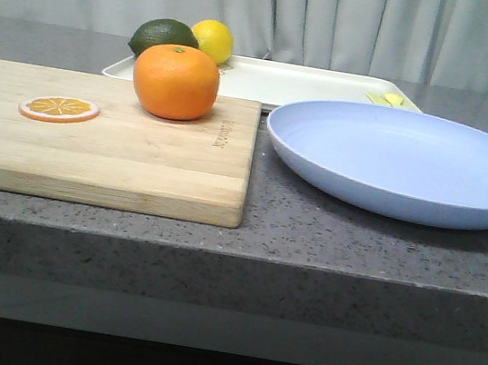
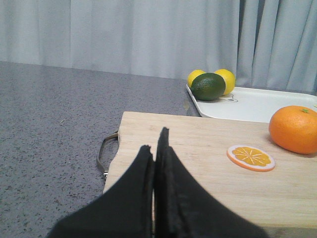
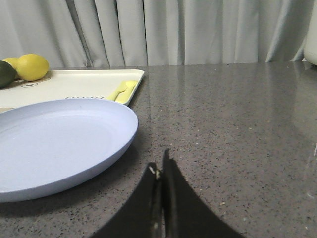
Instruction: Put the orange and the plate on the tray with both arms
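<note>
Front view: orange (image 1: 176, 81) sits on far right part of wooden cutting board (image 1: 103, 139), orange slice (image 1: 59, 108) to its left. Plate (image 1: 408, 161) on counter just right of board. Tray (image 1: 286, 83) behind board, w/ lime (image 1: 163, 35) + lemon (image 1: 213, 39) at its left end. No arms visible.

Left wrist: left gripper (image 2: 156, 148) pressed together, empty, over board's handle end, well apart from orange.

Right wrist: right gripper (image 3: 159, 171) closed, empty, near plate rim.

Orange prob firm, round, may roll; grab across middle. Plate rigid, smooth, shallow; pinch rim.
</note>
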`<act>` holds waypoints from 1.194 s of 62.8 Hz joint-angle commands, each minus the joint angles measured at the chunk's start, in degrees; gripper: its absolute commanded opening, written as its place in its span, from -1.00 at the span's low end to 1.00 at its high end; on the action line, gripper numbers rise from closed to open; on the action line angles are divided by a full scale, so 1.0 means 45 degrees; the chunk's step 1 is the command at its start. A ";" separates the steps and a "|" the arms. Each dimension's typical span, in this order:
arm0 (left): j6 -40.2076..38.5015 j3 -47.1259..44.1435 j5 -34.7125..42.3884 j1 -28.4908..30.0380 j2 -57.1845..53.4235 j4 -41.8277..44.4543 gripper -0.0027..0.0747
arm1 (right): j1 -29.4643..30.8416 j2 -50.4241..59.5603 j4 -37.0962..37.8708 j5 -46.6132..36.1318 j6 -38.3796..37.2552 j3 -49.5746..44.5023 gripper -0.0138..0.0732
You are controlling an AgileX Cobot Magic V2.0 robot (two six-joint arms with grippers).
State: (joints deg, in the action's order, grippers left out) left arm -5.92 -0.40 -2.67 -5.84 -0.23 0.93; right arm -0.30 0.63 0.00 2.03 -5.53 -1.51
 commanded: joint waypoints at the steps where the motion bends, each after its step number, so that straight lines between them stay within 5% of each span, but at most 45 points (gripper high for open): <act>1: -0.0014 -0.0350 0.0961 -0.0078 -0.0245 -0.0018 -0.98 | 0.0058 0.0223 0.0210 -0.0912 0.0003 0.0307 -0.95; 62: 0.0082 -0.0017 0.1920 -0.0078 -0.0219 0.0110 -0.98 | 0.0058 0.0223 0.0210 -0.0936 0.0003 0.0435 -0.95; 75: 0.0082 0.2815 -0.0535 -0.0078 0.0051 -0.0485 -0.98 | 0.0058 0.0169 0.0210 0.1057 0.0003 0.2530 -0.95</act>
State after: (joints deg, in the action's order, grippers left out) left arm -5.58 5.23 -5.31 -5.84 -0.23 -0.43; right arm -0.30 0.63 0.00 7.96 -5.53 4.12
